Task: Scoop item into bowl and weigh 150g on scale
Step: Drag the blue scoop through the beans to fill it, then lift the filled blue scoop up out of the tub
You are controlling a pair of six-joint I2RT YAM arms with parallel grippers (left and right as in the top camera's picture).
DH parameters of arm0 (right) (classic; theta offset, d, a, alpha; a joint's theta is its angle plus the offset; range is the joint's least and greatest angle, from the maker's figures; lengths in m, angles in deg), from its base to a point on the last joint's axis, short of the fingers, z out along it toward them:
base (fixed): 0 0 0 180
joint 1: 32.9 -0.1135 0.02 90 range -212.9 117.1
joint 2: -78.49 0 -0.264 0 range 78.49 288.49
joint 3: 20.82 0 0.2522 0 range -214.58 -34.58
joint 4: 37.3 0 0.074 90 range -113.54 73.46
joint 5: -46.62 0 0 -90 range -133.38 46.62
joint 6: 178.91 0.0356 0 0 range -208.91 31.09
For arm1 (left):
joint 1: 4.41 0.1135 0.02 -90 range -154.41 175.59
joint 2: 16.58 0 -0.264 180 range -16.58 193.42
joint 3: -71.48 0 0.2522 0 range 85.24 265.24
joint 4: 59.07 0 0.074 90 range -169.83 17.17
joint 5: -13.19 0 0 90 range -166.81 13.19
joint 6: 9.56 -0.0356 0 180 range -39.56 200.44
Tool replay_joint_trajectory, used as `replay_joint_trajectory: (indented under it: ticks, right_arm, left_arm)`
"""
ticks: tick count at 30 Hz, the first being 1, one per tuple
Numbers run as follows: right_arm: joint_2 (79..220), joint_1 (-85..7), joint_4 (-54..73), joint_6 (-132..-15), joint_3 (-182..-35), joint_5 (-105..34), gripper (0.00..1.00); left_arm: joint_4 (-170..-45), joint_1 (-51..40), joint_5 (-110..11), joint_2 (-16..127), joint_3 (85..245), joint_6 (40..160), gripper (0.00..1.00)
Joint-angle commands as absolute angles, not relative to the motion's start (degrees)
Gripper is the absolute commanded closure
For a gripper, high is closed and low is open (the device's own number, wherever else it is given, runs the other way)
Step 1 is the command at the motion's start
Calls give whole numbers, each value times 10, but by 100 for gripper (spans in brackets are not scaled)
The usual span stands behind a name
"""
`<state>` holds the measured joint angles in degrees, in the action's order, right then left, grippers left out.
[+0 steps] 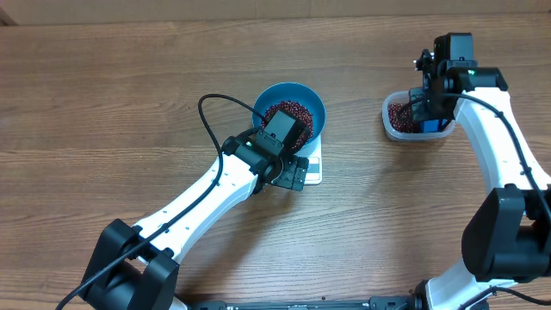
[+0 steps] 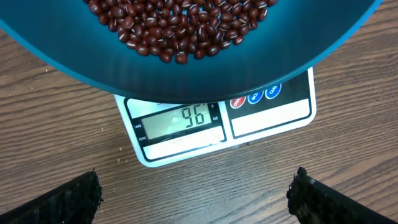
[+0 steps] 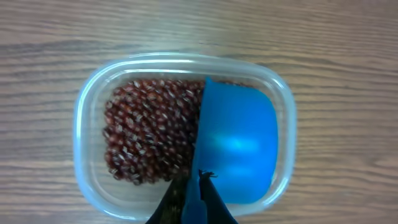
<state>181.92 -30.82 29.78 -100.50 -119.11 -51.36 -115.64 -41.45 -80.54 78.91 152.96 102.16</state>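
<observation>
Overhead, the blue bowl (image 1: 315, 110) sits a bit above ctr frame on the white scale (image 1: 313, 170). Only the scale's lower right part shows past the bowl's rim. A heap of red-brown beans (image 1: 291, 112) lies inside the bowl. The L gripper (image 2: 196, 200) hangs over the bowl's lower-left side, wrist cam looking down at the scale front. In the left wrist view its fingertips (image 2: 65, 199) sit at the bottom corners, spread wide w/ nothing between them but the bare wooden table (image 2: 56, 124). In the same view the bowl fills the top of the frame, beans in it, and the scale's display just below reads 96. At upper right of the overhead view, a clear plastic tub (image 1: 387, 125) holds more beans, well apart from bowl & scale. The R gripper (image 3: 194, 210) is above the tub. In the right wrist view its dark fingers, at bottom ctr, are pressed together on the handle of a small blue scoop (image 3: 239, 149). The scoop's cup lies over the right half of the tub, w/ beans showing to its left. Whether it touches them can't be told.
</observation>
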Motion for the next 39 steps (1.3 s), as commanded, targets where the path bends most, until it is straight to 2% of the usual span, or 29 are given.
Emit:
replay_joint_trajectory:
  ticks: [1, 10, 23, 31, 39]
  right_arm:
    - [1823, -306, 294, -992, -1159, -447, 96]
    - [1822, -295, 249, -870, -1159, -328, 96]
    - [1822, -203, 234, -854, -1159, -119, 96]
    - [1822, -141, 251, -855, -1159, -72, 96]
    - [1822, -122, 263, -856, -1159, -72, 96]
  left_arm:
    - [-1156, -412, -813, 791, 1527, 1023, 0]
    - [-1156, -412, -813, 791, 1527, 1023, 1]
    - [-1156, -412, -813, 791, 1527, 1023, 0]
    - [-1156, -412, -813, 791, 1527, 1023, 0]
    - [-1156, -412, -813, 791, 1527, 1023, 0]
